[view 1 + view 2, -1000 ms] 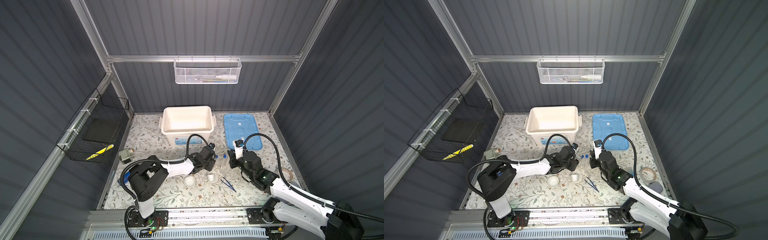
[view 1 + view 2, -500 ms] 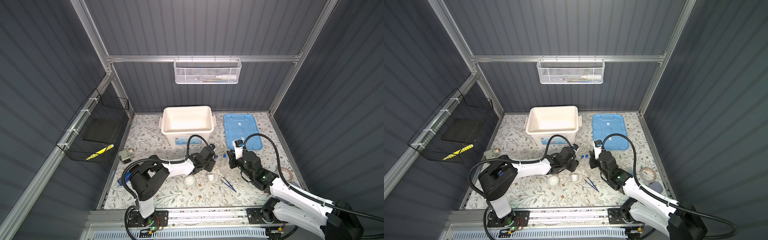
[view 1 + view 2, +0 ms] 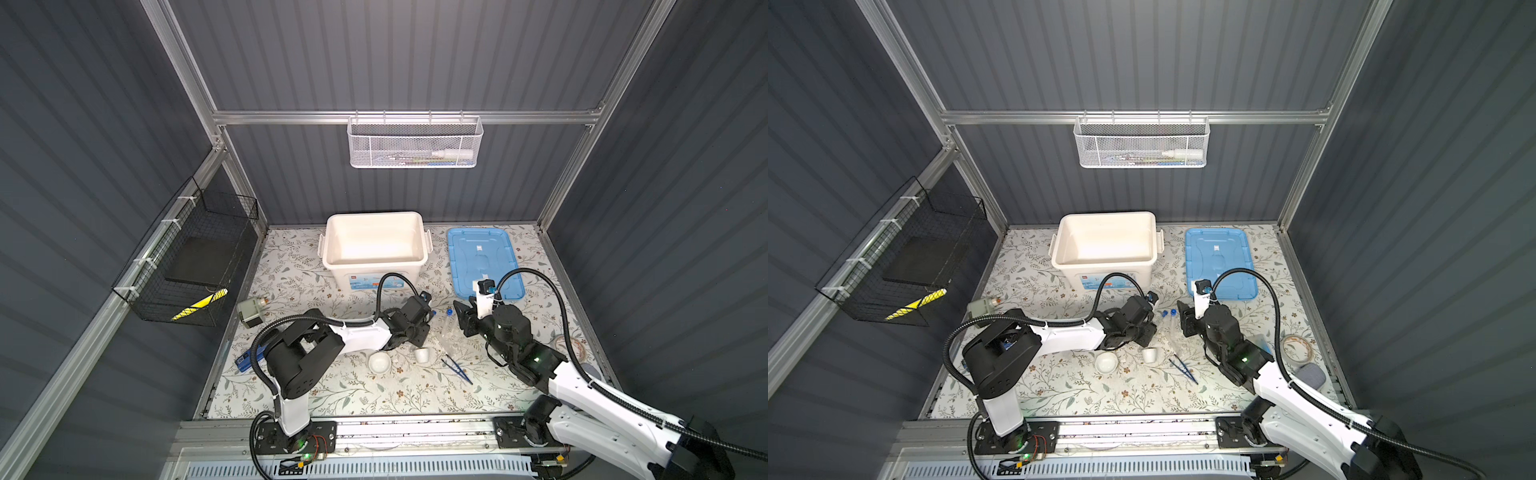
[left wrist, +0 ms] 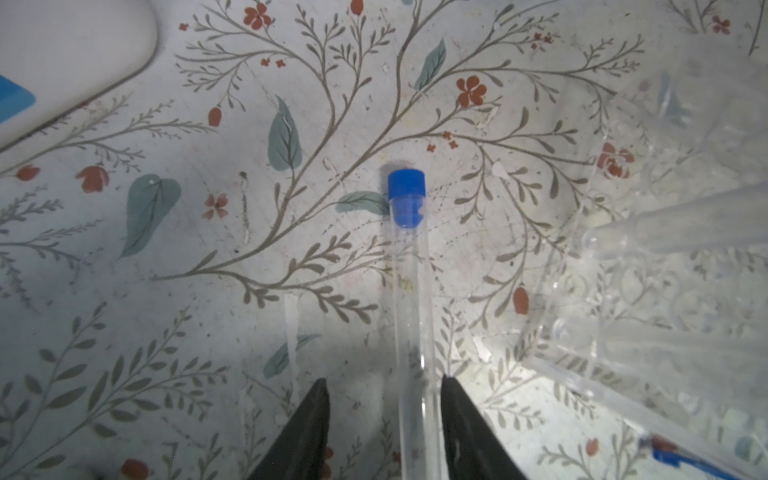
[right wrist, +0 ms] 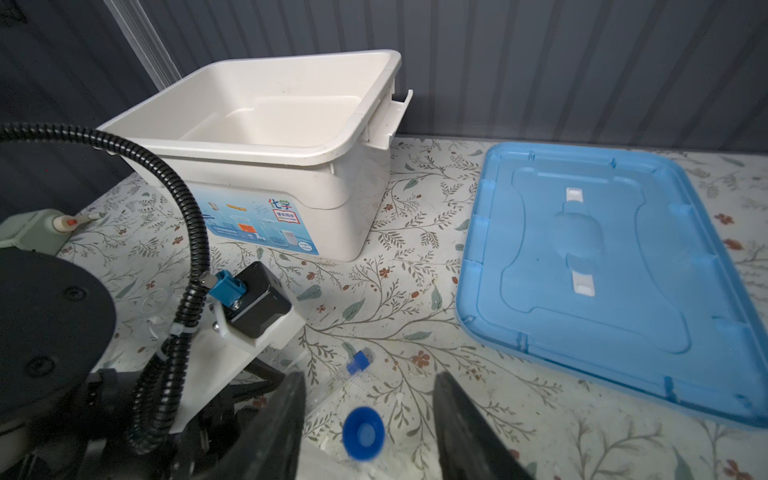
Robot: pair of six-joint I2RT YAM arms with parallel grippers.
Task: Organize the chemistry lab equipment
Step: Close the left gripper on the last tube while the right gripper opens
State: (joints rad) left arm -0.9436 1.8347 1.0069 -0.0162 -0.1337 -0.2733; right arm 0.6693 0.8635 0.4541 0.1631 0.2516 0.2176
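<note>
I am working low over the middle of the floral tabletop [image 3: 353, 399], with both arms reaching in from the front rail. The widest free stretch is lying along the front edge, just ahead of my arm bases. A narrower lane is running between the white bin [image 3: 361, 272] and the blue lid [image 3: 482, 257], which is lying flat beside it near the back wall. A tape roll [image 3: 571, 347] is sitting close to the right-hand edge, near my right forearm.

My left claw [image 4: 384, 378] is standing partly open, straddling a test tube [image 4: 409, 291] that is lying flat on the tabletop. One finger [image 4: 457, 415] is sitting right against the glass and the other is standing clear of it, so nothing is being gripped. My right claw [image 5: 370, 374] is gaping wide, with the round blue cap of a second test tube [image 5: 363, 432] showing between the fingers and touching neither. Whether that tube is seated in the clear rack [image 4: 665, 299], just beside the lying tube, I cannot tell.

Nearer the front rail, the mortar bowl [image 3: 380, 363], the small white cup [image 3: 422, 355] and the blue tweezers [image 3: 456, 370] are lying apart from one another. The bin is showing only its own white walls and floor. The mesh basket [image 3: 415, 143] on the back rail is holding a long white thing and some coloured ones.
</note>
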